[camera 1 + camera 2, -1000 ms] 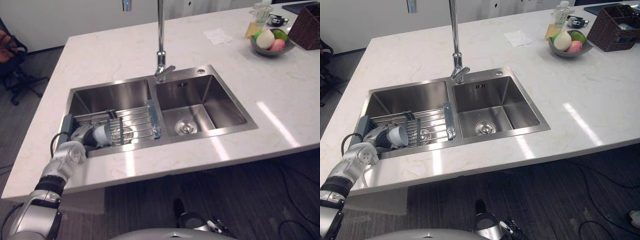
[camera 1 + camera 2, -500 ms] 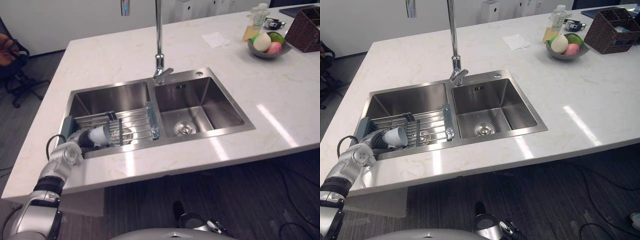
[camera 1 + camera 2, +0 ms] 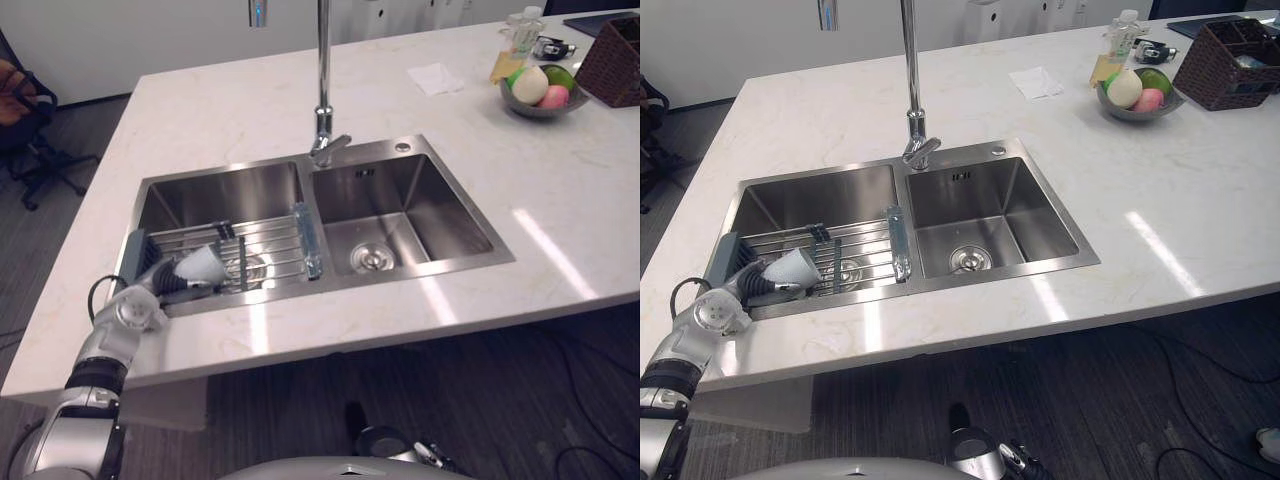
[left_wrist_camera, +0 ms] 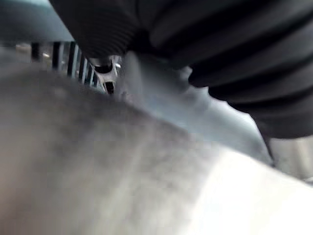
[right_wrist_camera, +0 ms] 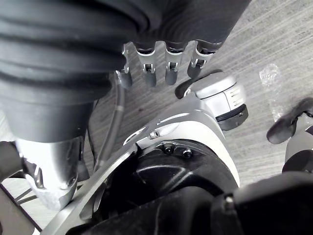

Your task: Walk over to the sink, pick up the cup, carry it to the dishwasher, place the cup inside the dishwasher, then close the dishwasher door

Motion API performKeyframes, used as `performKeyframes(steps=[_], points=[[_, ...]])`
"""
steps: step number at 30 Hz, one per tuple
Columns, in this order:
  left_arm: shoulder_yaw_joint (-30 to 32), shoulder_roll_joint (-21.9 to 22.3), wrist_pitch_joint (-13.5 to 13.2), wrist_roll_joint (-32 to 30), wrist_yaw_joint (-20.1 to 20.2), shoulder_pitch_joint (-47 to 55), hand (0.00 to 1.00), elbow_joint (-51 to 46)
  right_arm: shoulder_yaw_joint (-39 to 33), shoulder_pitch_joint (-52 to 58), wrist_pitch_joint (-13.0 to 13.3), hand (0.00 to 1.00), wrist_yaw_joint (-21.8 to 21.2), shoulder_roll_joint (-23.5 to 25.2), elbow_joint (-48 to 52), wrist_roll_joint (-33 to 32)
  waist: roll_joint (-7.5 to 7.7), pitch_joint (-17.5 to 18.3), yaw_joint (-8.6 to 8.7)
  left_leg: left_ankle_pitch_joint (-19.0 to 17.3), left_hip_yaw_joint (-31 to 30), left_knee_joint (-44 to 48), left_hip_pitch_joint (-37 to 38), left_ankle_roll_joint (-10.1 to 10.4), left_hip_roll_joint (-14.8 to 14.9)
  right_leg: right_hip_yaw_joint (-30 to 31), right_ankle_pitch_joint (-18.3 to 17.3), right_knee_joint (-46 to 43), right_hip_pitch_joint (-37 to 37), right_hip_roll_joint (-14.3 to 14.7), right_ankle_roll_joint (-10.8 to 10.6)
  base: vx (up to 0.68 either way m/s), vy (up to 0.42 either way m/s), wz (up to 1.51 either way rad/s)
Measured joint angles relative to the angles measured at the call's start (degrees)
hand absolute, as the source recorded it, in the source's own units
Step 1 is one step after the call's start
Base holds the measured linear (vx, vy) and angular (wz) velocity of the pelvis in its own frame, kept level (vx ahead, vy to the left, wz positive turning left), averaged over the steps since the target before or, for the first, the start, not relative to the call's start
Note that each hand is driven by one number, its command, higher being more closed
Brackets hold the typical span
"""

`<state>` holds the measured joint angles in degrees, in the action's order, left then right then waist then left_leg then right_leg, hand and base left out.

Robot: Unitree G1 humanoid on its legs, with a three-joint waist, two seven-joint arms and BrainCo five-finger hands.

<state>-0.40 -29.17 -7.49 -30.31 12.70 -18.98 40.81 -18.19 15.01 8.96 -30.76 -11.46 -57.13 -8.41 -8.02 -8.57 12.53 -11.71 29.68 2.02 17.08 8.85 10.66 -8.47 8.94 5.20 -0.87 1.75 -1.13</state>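
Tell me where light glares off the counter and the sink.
Left eye view: bright streaks of glare on the countertop right of the sink and in front of it; the wire rack in the left basin shines beside the cup held in the left hand. Right wrist view: right hand over an evenly lit floor.

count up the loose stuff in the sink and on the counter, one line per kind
cup, in the left hand: 1
wire rack: 1
bowl: 1
fruit: 4
bottle: 1
basket: 1
paper napkin: 1
small dark object by the bottle, too small to identify: 1
total: 11
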Motion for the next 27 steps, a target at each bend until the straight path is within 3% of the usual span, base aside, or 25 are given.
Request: performKeyframes(steps=[3, 6, 12, 15, 20, 22, 27], points=[[-0.20, -0.09, 0.00, 3.62, 0.31, 0.62, 1.00, -0.66, 0.04, 0.01, 0.32, 0.00, 0.03, 0.01, -0.02, -0.12, 0.01, -0.13, 0.00, 0.01, -0.10, 0.00, 0.00, -0.01, 0.00, -0.15, -0.08, 0.00, 0.08, -0.05, -0.05, 0.00, 0.000, 0.02], [0.25, 0.91, 0.76, 19.29, 5.17, 1.26, 1.00, -1.62, 0.06, -0.01, 0.97, 0.00, 0.09, 0.21, -0.02, -0.15, 0.41, -0.89, -0.01, 0.02, -1.02, 0.09, 0.00, -0.04, 0.00, -0.89, -0.27, 0.00, 0.57, -0.30, -0.27, -0.01, -0.004, 0.11], [0.94, 2.77, -0.88, 34.21, 9.71, 2.48, 1.00, -4.14, -0.05, 0.02, 1.39, 0.00, 0.15, 0.26, -0.20, -0.14, 0.55, -1.12, -0.41, 0.05, -1.44, 0.56, -0.04, -0.06, -0.08, -1.36, -0.59, 0.00, 0.86, -0.61, -0.79, 0.00, -0.001, 0.05], [1.68, 4.44, -3.08, 35.06, 9.19, 2.79, 1.00, -4.59, -0.08, 0.02, 1.46, 0.00, 0.15, 0.24, -0.24, -0.15, 0.51, -1.19, -0.42, 0.11, -1.39, 1.07, -0.12, -0.07, -0.22, -1.38, -0.52, 0.00, 1.12, -0.79, -0.68, 0.00, 0.000, 0.00], [0.25, 5.08, -6.65, 24.72, 3.48, 3.93, 1.00, -8.84, -0.05, 0.02, 1.51, 0.00, 0.15, 0.35, -0.29, -0.19, 0.85, -1.38, -0.59, 1.08, -1.43, 0.95, -0.11, -0.76, -0.94, -1.51, -0.66, 0.00, 1.61, -1.45, -0.80, -0.02, -0.002, 0.02], [-0.02, 5.18, -6.04, 24.85, 3.25, 4.36, 1.00, -9.55, -0.04, 0.02, 1.89, 0.00, 0.18, 0.38, -0.40, -0.21, 1.03, -1.49, -0.67, 1.27, -1.45, 0.89, -0.10, -0.84, -1.12, -1.55, -0.66, 0.00, 1.65, -1.65, -0.81, -0.06, -0.005, 0.03], [0.45, 5.81, -2.79, 34.74, 2.56, 4.52, 1.00, -9.86, -0.06, 0.02, 2.67, 0.00, 1.20, 1.22, -0.86, -0.24, 1.68, -1.21, -0.65, 1.27, -1.52, 0.77, -0.12, -0.85, -1.03, -1.64, -0.57, 0.00, 1.62, -1.59, -0.72, -0.07, -0.016, 0.01]])
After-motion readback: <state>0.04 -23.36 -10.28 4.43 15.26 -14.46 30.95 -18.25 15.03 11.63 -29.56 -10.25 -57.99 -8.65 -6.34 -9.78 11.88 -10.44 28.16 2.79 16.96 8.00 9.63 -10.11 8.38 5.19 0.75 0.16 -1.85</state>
